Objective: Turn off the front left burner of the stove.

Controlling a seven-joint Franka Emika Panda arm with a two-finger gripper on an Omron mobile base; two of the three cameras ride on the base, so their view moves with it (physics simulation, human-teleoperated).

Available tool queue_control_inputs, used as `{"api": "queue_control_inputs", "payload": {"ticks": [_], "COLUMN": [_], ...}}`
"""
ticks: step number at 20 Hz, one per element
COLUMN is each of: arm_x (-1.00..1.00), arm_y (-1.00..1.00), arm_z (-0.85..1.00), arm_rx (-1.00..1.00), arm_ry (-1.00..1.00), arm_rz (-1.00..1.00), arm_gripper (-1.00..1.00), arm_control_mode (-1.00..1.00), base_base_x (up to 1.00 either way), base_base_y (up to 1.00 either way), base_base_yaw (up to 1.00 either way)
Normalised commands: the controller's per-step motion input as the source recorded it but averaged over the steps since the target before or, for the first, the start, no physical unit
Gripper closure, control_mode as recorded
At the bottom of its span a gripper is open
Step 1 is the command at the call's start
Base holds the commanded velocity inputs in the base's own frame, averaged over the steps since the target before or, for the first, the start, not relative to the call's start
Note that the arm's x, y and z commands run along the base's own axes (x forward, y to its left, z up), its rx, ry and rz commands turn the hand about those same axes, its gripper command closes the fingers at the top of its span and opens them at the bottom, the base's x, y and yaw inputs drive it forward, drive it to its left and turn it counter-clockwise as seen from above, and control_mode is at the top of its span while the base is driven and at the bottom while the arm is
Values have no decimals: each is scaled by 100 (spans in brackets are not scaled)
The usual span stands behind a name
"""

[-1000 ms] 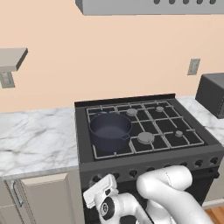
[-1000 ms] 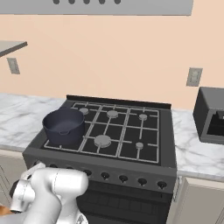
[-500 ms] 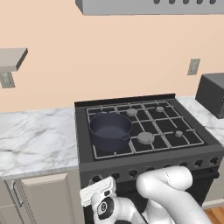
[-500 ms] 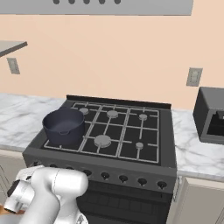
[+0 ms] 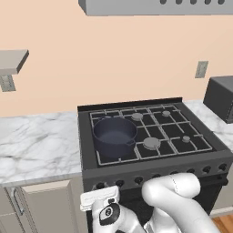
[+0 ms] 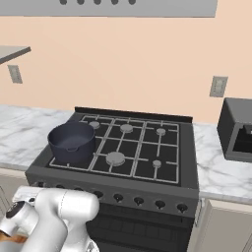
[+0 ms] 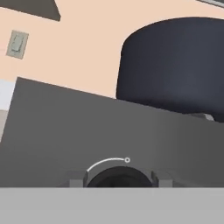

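Note:
The stove (image 5: 154, 170) is a dark gas range with black grates and a row of round knobs along its front. A dark blue pot (image 5: 114, 134) stands on the front left burner (image 5: 105, 158), so only the grate bars around the burner show. My gripper (image 5: 101, 193) is low in front of the stove's left end. The hand view looks up at the front panel, with the pot (image 7: 175, 65) above. The leftmost knob (image 7: 119, 177), with a white arc over it, sits between my open fingertips (image 7: 77, 182), one on each side.
A dark microwave (image 5: 220, 98) stands on the counter to the right of the stove. Marble counter (image 5: 36, 145) over beige cabinets (image 5: 45, 209) runs to the left. A wall shelf (image 5: 11, 61) hangs at the left, and a range hood (image 5: 154, 7) above.
My hand has edged slightly down and left, closer to the stove's front panel. The pot and stove have not moved.

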Motion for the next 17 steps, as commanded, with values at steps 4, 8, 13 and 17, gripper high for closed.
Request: {"api": "queue_control_inputs", "payload": {"ticks": [4,8,13,17], "arm_x": [0,0,0,0], "arm_y": [0,0,0,0], "arm_z": [0,0,0,0], "arm_rx": [49,50,50,53], "arm_ry": [-1,-1,0,0], "arm_rz": [-8,-9,-9,-16], "arm_gripper": [100,100,100,100], "arm_control_mode": [-100,-100,-100,-100], "base_base_x": [0,0,0,0], "base_base_y": [0,0,0,0], "base_base_yaw": [0,0,0,0]}}
